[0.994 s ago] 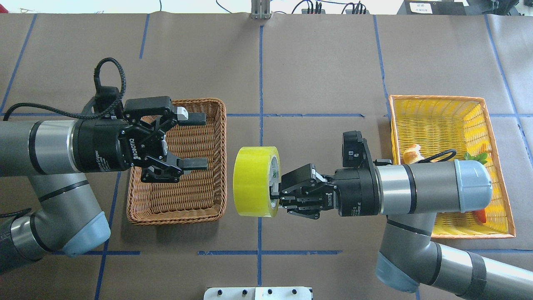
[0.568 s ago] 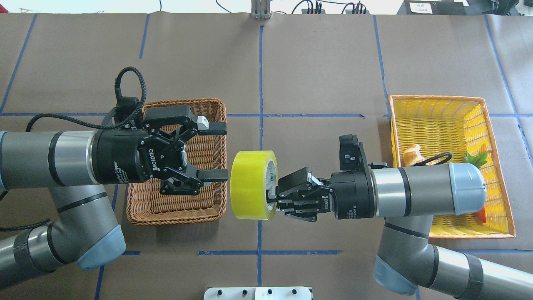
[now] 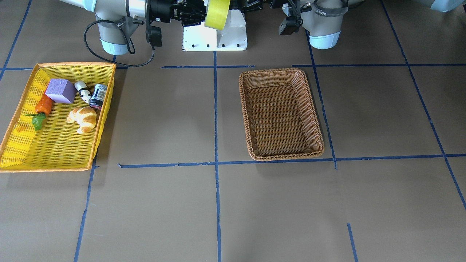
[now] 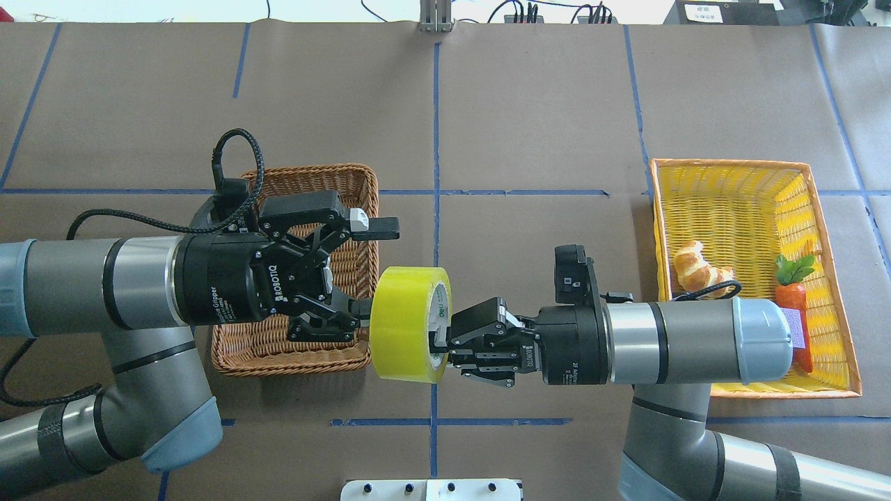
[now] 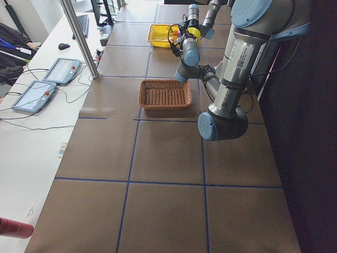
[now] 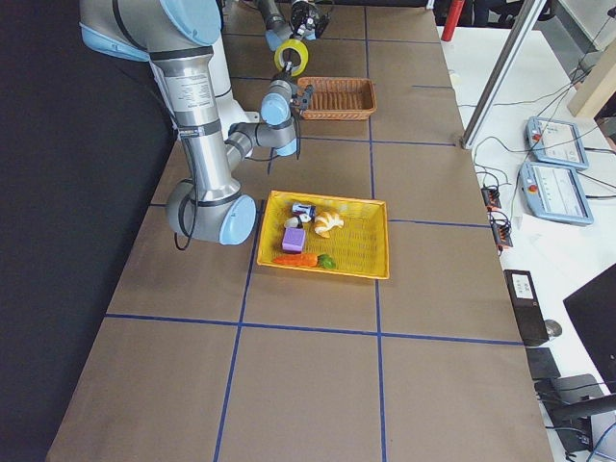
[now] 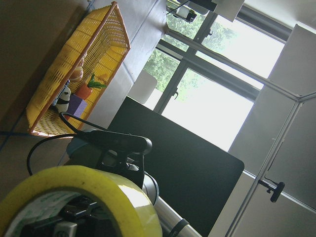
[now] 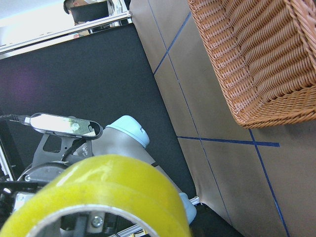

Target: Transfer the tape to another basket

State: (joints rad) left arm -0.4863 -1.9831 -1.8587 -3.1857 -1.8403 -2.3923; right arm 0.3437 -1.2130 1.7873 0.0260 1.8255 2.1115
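The yellow-green tape (image 4: 407, 323) hangs in the air on edge, just right of the brown wicker basket (image 4: 306, 174). My right gripper (image 4: 440, 339) is shut on the roll's wall, one finger in the white core. My left gripper (image 4: 381, 267) is open over the basket's right rim. Its upper finger is above the roll and its lower finger is at the roll's left face. The tape fills the bottom of the left wrist view (image 7: 84, 192) and the right wrist view (image 8: 113, 187). In the front view the tape (image 3: 217, 12) is at the top edge and the basket (image 3: 280, 72) is empty.
The yellow tray basket (image 4: 731, 167) stands at the right with a croissant (image 4: 692, 268), a carrot (image 4: 790, 296), a purple block (image 3: 60, 91), a small can and a small figure. Blue tape lines cross the brown table cover.
My left gripper has moved right, up to the tape, still open. My right gripper has carried the tape left and a little toward the robot.
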